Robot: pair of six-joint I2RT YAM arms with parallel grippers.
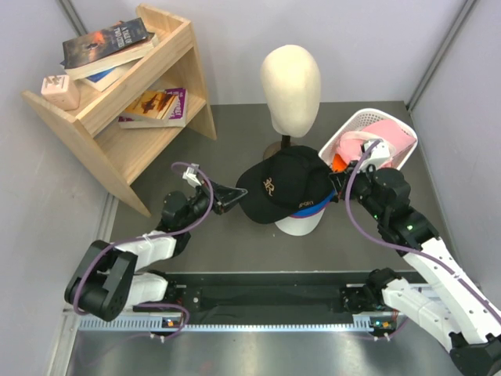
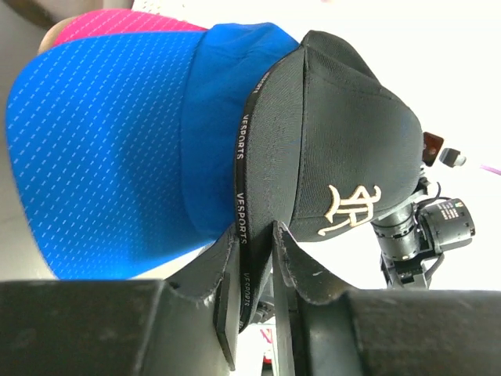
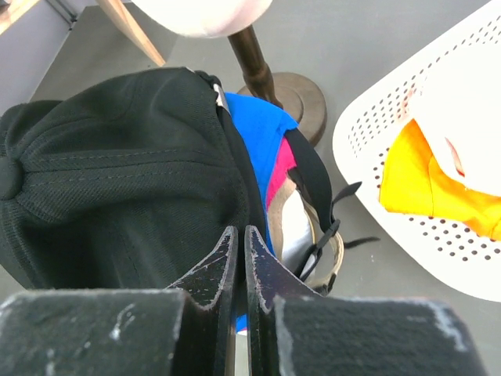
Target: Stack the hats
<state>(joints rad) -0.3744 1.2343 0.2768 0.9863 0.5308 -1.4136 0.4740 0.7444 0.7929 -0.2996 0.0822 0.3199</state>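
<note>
A black cap [image 1: 282,184] with a gold logo lies on top of a stack of caps: blue [image 1: 311,207] and white [image 1: 301,225] edges show beneath it. My left gripper [image 1: 235,194] is shut on the black cap's brim [image 2: 262,180]. My right gripper [image 1: 338,182] is shut on the cap's rear edge [image 3: 117,172]. In the left wrist view the blue cap [image 2: 117,141] and a magenta cap [image 2: 117,23] sit under the black one. The right wrist view shows blue [image 3: 254,133], magenta [image 3: 282,168] and tan [image 3: 286,200] layers. An orange hat [image 3: 438,188] and a light pink cap [image 1: 387,133] lie in the basket.
The white slatted basket [image 1: 407,129] stands at the back right, close behind my right gripper. The cream mannequin head [image 1: 290,82] on its dark stand is just behind the stack. A wooden shelf [image 1: 125,102] with books stands at the back left.
</note>
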